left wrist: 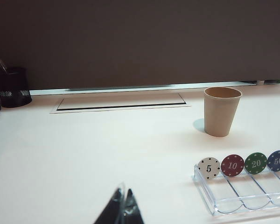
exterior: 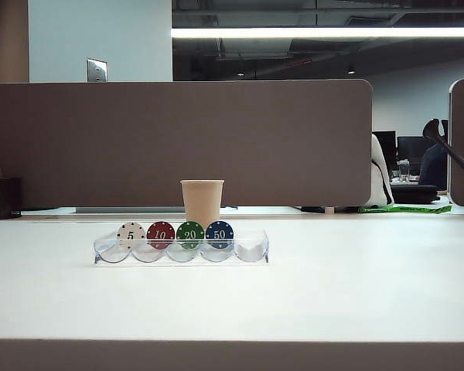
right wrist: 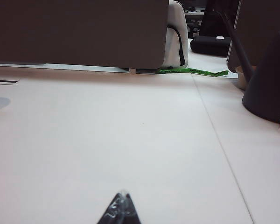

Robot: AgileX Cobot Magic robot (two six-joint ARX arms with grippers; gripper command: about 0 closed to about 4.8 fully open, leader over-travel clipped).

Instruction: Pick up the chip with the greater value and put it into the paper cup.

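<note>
The blue "50" chip (exterior: 220,233) stands upright in a clear plastic rack (exterior: 251,251), rightmost of a row after the white "5", red "10" (exterior: 161,234) and green "20" (exterior: 190,233) chips. The tan paper cup (exterior: 202,202) stands upright just behind the rack. The left wrist view shows the chip (left wrist: 278,160), the cup (left wrist: 221,111) and the rack (left wrist: 238,200) well ahead of my left gripper (left wrist: 123,191), which is shut and empty. My right gripper (right wrist: 123,195) is shut and empty over bare table, away from the rack. Neither gripper shows in the exterior view.
A grey partition (exterior: 178,143) runs along the table's far edge. A black mesh pen holder (left wrist: 14,87) stands at the far left. A cable slot (left wrist: 121,101) lies in the table behind the cup. A dark cone-shaped base (right wrist: 270,79) stands at the right.
</note>
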